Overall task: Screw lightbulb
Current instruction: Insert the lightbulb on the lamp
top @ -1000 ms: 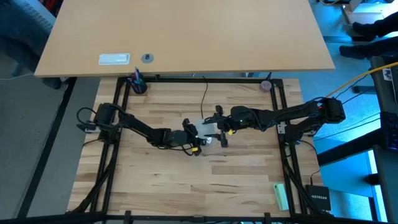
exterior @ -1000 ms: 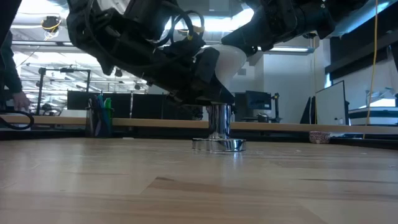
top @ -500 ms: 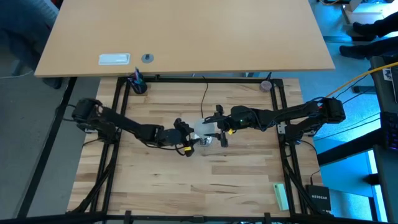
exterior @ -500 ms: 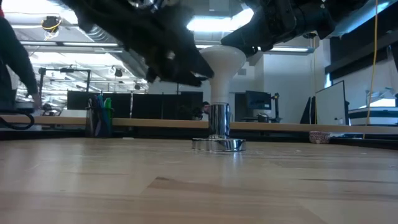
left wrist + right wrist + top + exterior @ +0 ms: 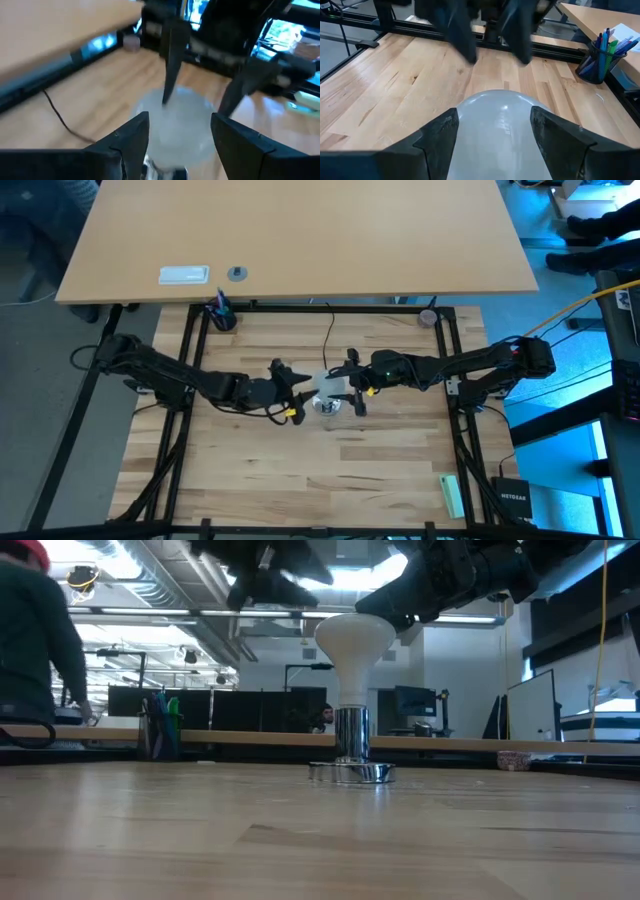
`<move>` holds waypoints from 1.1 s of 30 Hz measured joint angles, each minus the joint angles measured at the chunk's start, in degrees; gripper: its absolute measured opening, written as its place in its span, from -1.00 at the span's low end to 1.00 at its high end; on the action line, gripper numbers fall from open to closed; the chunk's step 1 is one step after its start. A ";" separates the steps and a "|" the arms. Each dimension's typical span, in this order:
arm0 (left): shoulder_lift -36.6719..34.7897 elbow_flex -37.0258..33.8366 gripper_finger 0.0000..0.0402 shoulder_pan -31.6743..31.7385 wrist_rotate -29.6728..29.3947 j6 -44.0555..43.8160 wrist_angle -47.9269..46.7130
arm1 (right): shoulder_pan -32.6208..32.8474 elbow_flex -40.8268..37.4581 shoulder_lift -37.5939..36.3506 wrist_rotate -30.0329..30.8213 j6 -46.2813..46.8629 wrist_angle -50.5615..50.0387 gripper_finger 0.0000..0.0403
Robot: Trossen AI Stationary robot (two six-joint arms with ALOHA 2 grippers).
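Wooden table [image 5: 300, 480], lightbulb [image 5: 354, 640] upright in socket [image 5: 351, 752]

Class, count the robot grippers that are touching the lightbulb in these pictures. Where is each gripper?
1. The right gripper has its fingers around the lightbulb, which stands in the silver socket. The left gripper is open beside the bulb, apart from it.

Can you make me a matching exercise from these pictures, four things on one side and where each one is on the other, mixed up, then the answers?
Things:
1. lightbulb
2. socket
3. pen cup
4. green block

Places:
A. standing on the wooden table, under the bulb
B. near the table's front right corner
C. at the table's back left corner
D. upright in the socket, right tool around its globe

Pairs: 1-D, 2-A, 3-C, 4-B
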 joint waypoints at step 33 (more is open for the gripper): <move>8.27 6.05 0.01 6.80 6.15 2.40 -8.53 | -0.02 -0.28 -18.79 6.10 2.74 -8.06 0.27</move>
